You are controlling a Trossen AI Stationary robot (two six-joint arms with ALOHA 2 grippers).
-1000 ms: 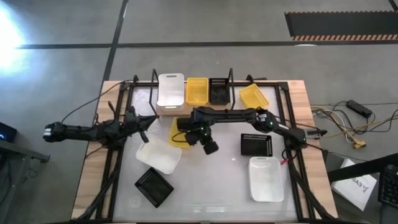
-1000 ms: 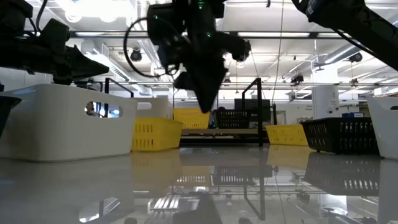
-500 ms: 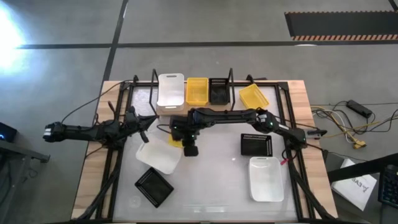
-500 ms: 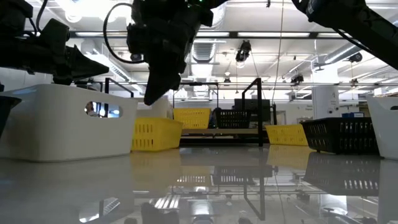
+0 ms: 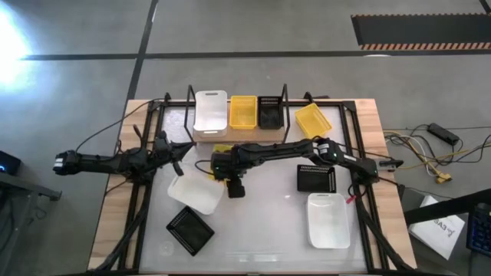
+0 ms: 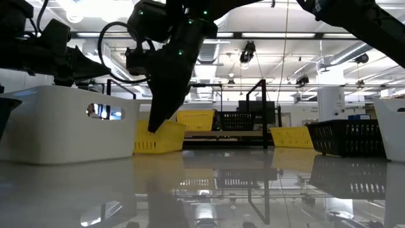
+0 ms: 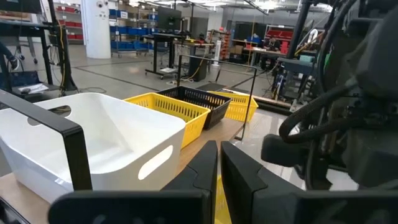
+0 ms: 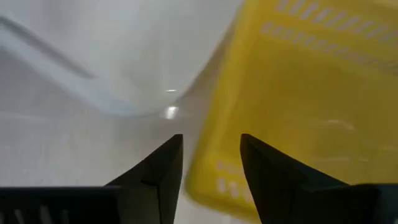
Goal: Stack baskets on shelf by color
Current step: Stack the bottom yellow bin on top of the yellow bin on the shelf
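Nine baskets counted, three on shelf [image 5: 205, 136] at far side of desk [image 5: 268, 222]: white basket [image 5: 210, 110], yellow basket [image 5: 243, 111] and black basket [image 5: 269, 111], side by side, white toward left end. Fourth, yellow angled basket [image 5: 313, 118], lying on desk just right of shelf frame. Loose yellow basket [image 5: 217, 162] sitting on desk in front of shelf, mostly hidden in high view under right arm, next to tilted white basket [image 5: 196, 193]. Right gripper [image 5: 235, 186] positioned low over near edge of that loose yellow basket, fingers [image 8: 163, 163] parted and holding nothing, yellow wall visible just beyond fingertips in right wrist view, white basket adjoining. Low view confirms gripper tip down at yellow basket's side. Left gripper [image 5: 182, 149] waiting at left of shelf, raised off desk, fingers [image 7: 202, 165] closed together, empty. Remaining items on desk: front black basket [image 5: 189, 229] at near left, right black basket [image 5: 316, 178] and near white basket [image 5: 327, 221] at right, well apart from shelf. One yellow basket not separately distinguishable.
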